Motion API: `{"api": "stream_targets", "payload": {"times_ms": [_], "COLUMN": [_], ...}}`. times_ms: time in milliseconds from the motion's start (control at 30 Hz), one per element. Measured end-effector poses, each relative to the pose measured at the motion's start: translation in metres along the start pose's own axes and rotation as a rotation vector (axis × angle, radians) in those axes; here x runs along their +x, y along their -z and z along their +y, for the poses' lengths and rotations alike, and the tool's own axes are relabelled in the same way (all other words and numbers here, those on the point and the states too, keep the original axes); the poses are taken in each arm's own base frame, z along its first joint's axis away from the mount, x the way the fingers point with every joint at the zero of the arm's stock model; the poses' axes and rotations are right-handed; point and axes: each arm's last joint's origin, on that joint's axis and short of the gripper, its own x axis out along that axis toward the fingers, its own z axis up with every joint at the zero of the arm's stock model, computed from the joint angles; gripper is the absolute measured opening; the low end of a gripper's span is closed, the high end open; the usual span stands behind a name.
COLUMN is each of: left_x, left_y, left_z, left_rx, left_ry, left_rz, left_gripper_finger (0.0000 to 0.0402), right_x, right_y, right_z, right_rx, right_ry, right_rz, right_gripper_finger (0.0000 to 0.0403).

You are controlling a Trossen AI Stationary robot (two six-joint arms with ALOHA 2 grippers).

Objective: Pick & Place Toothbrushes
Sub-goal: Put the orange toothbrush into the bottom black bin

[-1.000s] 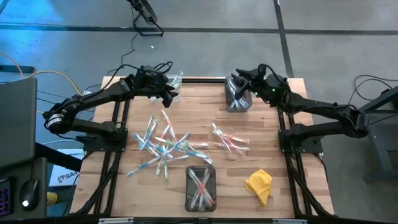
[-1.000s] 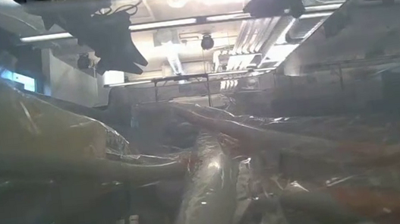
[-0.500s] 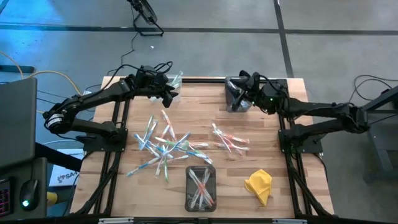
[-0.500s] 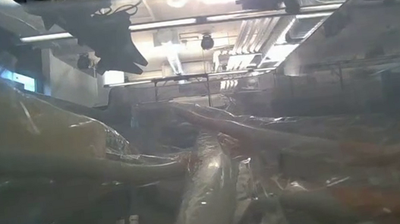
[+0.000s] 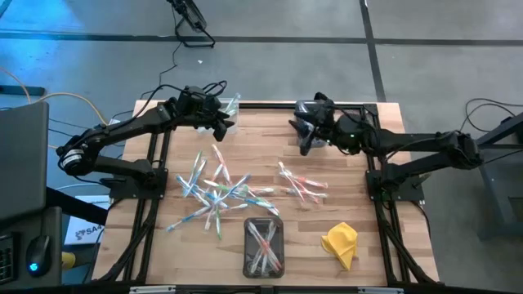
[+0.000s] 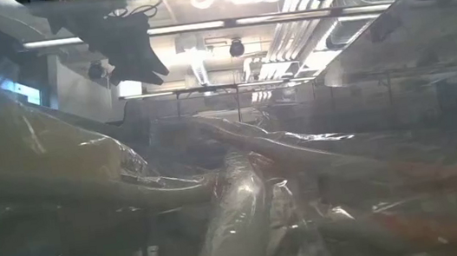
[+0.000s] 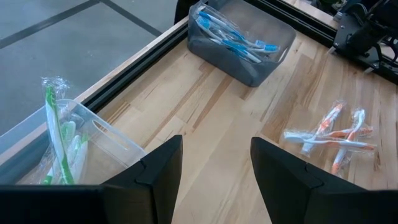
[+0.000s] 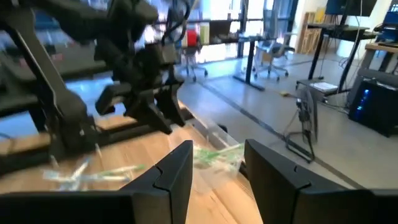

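Observation:
Wrapped toothbrushes (image 5: 216,192) lie in a loose heap at mid-table, and a few pink ones (image 5: 301,186) lie to its right. A clear bin (image 7: 62,143) at the far edge holds green ones, and a grey bin (image 7: 242,40) holds blue ones. A third bin (image 5: 263,247) at the near edge holds pink ones. My left gripper (image 5: 222,122) hovers open beside the clear bin, with nothing between its fingers (image 7: 155,171). My right gripper (image 5: 299,135) hangs open and empty above the far middle of the table, pointing left. The right arm covers most of the grey bin in the high view.
A crumpled yellow cloth (image 5: 341,243) lies near the front right corner. Black frame rails run along the table's left and right sides. Wrapped toothbrushes close to the lens fill the low view. Bare wood shows between the two far bins (image 7: 205,118).
My right gripper has swung from over the grey bin toward the table's left, still above the table and still open. The left arm has kept still, and nothing on the table has moved.

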Motion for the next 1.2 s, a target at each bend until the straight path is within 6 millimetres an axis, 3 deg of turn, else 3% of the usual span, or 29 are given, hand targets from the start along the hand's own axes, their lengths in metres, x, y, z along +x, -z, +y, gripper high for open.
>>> {"api": "stream_targets", "payload": {"times_ms": [333,567,700,967,1200], "left_x": [0.000,0.000,0.000,0.000,0.000], "left_y": [0.000,0.000,0.000,0.000,0.000], "left_z": [0.000,0.000,0.000,0.000,0.000], "left_rx": [0.000,0.000,0.000,0.000,0.000], "left_ry": [0.000,0.001,0.001,0.005,0.005], "left_rz": [0.000,0.000,0.000,0.001,0.001], "left_gripper_finger": [0.0187,0.0187,0.0187,0.0187,0.0187], "right_x": [0.041,0.065,0.073,0.083,0.090], "right_y": [0.006,0.028,0.045,0.081,0.094], "right_z": [0.024,0.034,0.038,0.045,0.046], "right_rx": [-0.064,0.132,0.266,0.321,0.469], "right_ry": [0.053,-0.019,-0.032,0.042,0.063], "right_rz": [0.307,0.494,0.606,0.783,0.857], "right_gripper_finger": [0.0138,0.0138,0.0138,0.0138,0.0138]}}
